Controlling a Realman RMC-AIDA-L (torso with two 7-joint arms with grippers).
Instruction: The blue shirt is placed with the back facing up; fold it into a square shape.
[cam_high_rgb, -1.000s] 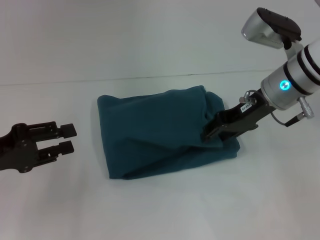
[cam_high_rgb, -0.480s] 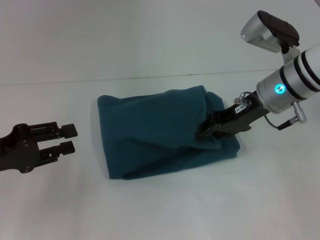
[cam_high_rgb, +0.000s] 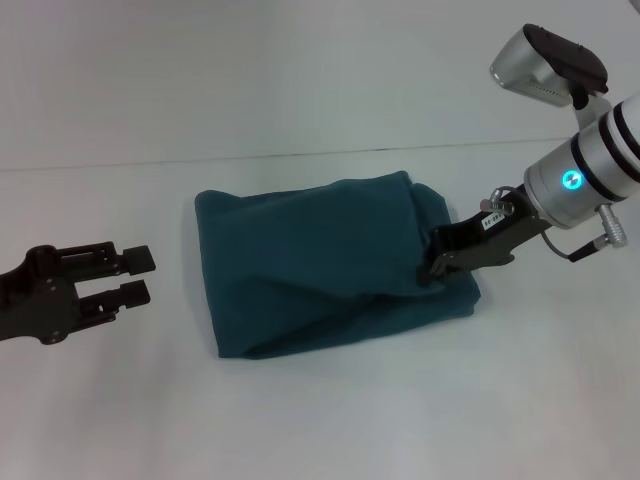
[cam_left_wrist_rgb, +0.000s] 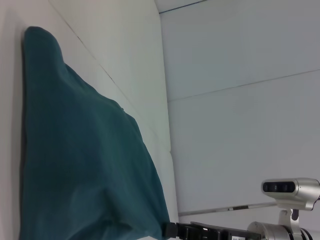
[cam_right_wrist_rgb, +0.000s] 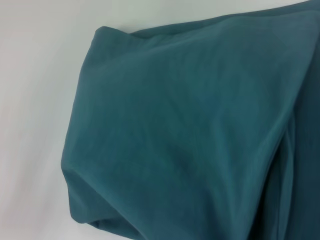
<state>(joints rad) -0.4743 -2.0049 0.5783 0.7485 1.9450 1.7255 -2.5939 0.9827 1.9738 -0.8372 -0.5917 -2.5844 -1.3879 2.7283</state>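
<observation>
left gripper (cam_high_rgb: 138, 276): low at the table's left, fingers parted, holding nothing, well apart from the cloth | blue shirt (cam_high_rgb: 320, 260): lay mid-table (cam_high_rgb: 320, 420) folded into a rough rectangle | right gripper (cam_high_rgb: 436, 272): at the shirt's right edge, finger state could not be told

A bare lab or test room: plain white table (cam_high_rgb: 300, 420); blank white wall (cam_high_rgb: 250, 70) behind it.
</observation>
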